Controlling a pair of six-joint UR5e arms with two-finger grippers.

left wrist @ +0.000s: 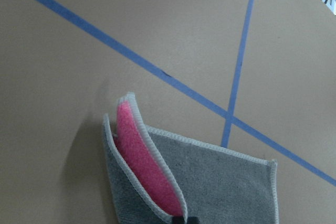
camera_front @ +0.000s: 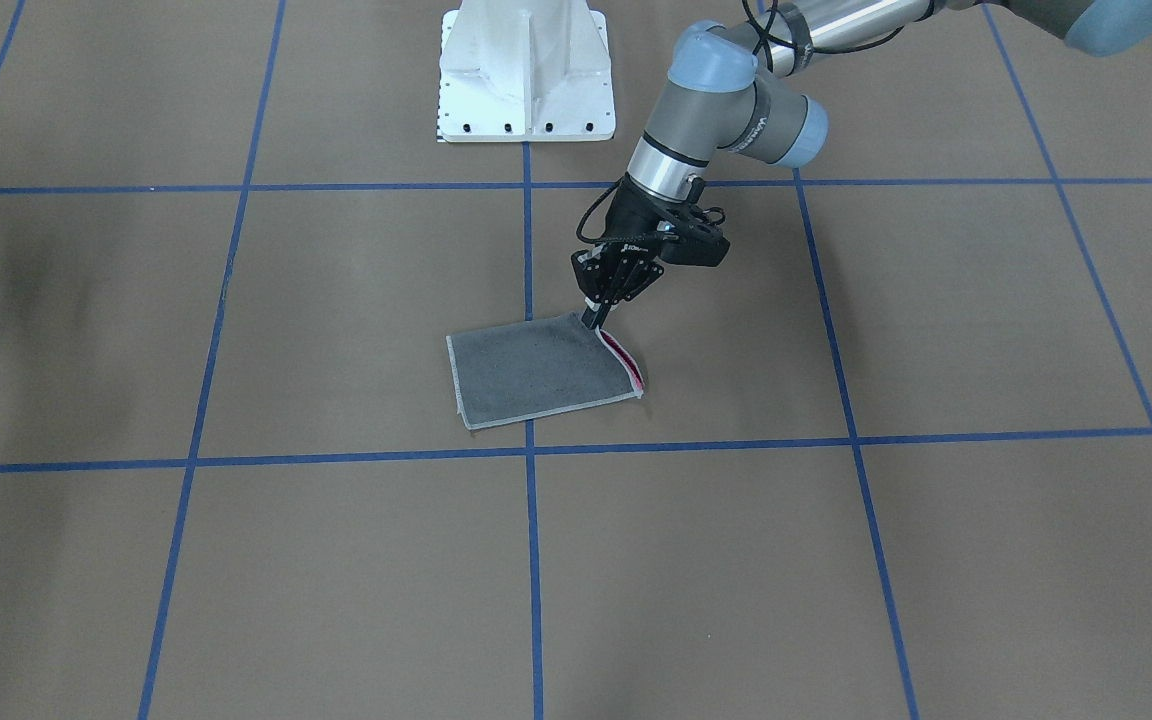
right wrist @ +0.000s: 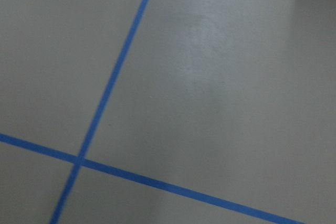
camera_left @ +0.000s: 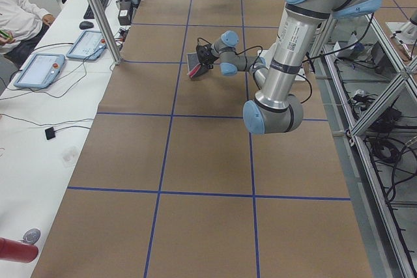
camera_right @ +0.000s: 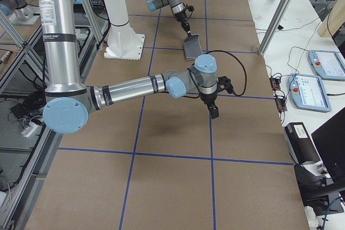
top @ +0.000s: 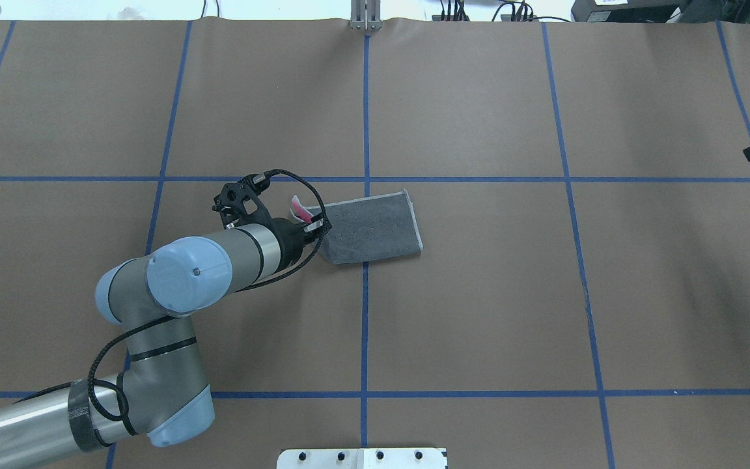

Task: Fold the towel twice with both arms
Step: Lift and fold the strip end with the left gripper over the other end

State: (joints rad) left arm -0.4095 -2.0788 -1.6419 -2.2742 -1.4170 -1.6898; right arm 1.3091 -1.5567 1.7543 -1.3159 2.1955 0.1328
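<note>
**Pinching one towel corner, much of it half-seen**

The towel [camera_front: 536, 370] lies folded near the middle of the table [camera_front: 236, 580], well apart from every edge. Its dark grey face is up and it lies across a line of blue tape [camera_front: 532, 560]. The left gripper [camera_front: 593, 318] leans over a corner on the robot's left side of it, with its fingertips closed together on the top layer. That layer is lifted a little, and a strip of pink shows beneath it along the same side.

In the left wrist view only the very ends of the fingers [left wrist: 181, 220] show at the bottom border, and the towel's near part is cut off. In the overhead view the left arm [top: 186, 273] and its cable cover the held corner.

The right gripper [camera_right: 214, 110] hangs well above the table toward its right end, well apart from the towel. The overhead view catches only a black stub of it at the border, and the side view shows it too small, so whether it is spread or closed cannot be told.
</note>
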